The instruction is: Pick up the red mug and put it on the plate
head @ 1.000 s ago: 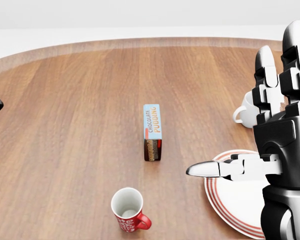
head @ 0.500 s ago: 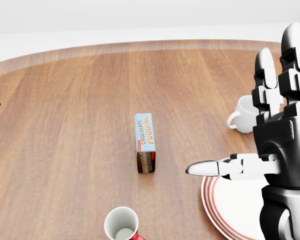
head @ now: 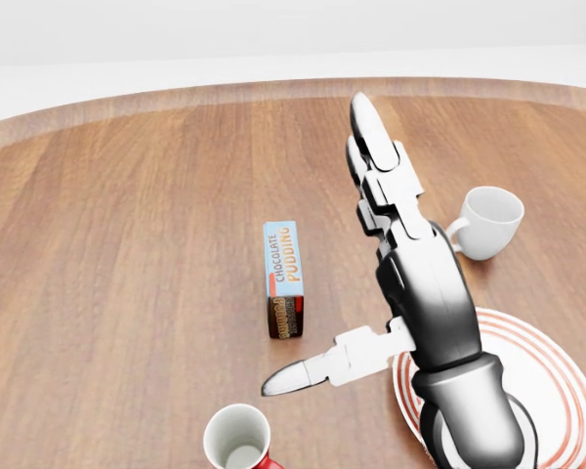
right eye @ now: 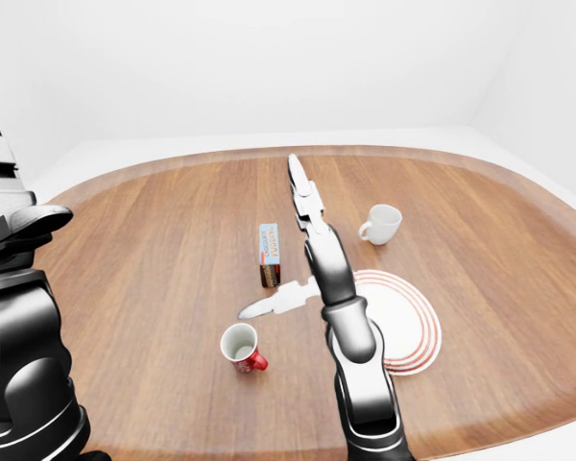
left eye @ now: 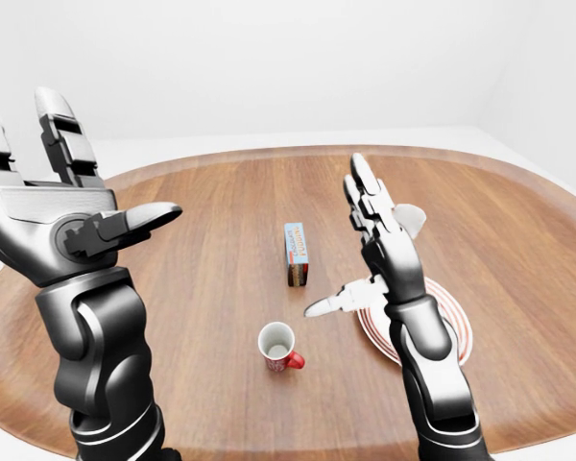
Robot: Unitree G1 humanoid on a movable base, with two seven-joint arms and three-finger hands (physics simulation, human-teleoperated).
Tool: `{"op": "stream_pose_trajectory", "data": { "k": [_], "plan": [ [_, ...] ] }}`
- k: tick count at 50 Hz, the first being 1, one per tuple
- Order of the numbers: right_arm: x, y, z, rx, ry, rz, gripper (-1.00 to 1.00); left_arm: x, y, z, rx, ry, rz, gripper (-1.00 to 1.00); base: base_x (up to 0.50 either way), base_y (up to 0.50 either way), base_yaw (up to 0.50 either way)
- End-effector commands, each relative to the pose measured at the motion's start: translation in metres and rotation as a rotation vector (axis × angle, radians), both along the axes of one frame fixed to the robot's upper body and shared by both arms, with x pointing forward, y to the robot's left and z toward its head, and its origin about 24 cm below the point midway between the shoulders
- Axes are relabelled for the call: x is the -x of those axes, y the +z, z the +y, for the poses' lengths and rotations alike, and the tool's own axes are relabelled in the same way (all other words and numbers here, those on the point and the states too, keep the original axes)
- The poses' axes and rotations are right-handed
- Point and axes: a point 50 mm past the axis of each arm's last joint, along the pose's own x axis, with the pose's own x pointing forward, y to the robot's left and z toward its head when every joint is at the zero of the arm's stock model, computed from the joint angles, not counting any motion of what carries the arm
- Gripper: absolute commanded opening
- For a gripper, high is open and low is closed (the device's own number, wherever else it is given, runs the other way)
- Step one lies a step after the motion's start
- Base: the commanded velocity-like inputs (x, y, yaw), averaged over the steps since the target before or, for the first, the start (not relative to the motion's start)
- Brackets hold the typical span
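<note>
Worktop (right eye: pixel 154 240): big oval wood surface, fills all three views.

Left hand (left eye: pixel 62 216): raised high at the left of the left-eye view, fingers spread, thumb out, holding nothing. Well clear of everything.

Right hand (head: pixel 391 283): this is the change. Half a second ago it sat at the right edge of the head view, over the plate. Now it's swung in toward the middle, fingers straight and pointing to the far side, thumb stuck out to the left. Spread wide, nothing in it. Camera barely shifted between those two frames, so that's my arm moving, not the base.

Plate (right eye: pixel 408 322): white with red rings, near right. My forearm crosses its left edge in the head view. Nothing on it.

White mug (head: pixel 488 223): far right, beyond the plate, fully visible now that the hand is out of the way. Not the target.

Pudding box (head: pixel 284 278): standing on end mid-worktop, just left of my fingers.

Red mug (right eye: pixel 241 348): upright, near side, left of the plate, handle pointing right. In the head view it's cut off at the bottom edge.

My read: the hand is now between box and plate, thumb tip above and slightly right of the red mug. Still needs to come down and nearer before I close. Watch the box on the way.
</note>
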Motion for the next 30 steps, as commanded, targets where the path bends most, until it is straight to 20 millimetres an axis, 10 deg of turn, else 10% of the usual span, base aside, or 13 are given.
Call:
{"op": "stream_pose_trajectory", "data": {
  "k": [1, 30],
  "plan": [
    [-0.003, -0.008, 0.050, 0.261, 0.200, 0.009, 1.00, 0.001, 0.002, 0.000, 0.002, 0.001, -0.009, 1.00, 0.00, 0.00, 0.00],
    [-0.005, -0.037, 0.067, 0.291, 0.239, 0.138, 1.00, 0.001, 0.001, 0.000, -0.005, 0.005, -0.005, 1.00, 0.00, 0.00, 0.00]
  ]
}}
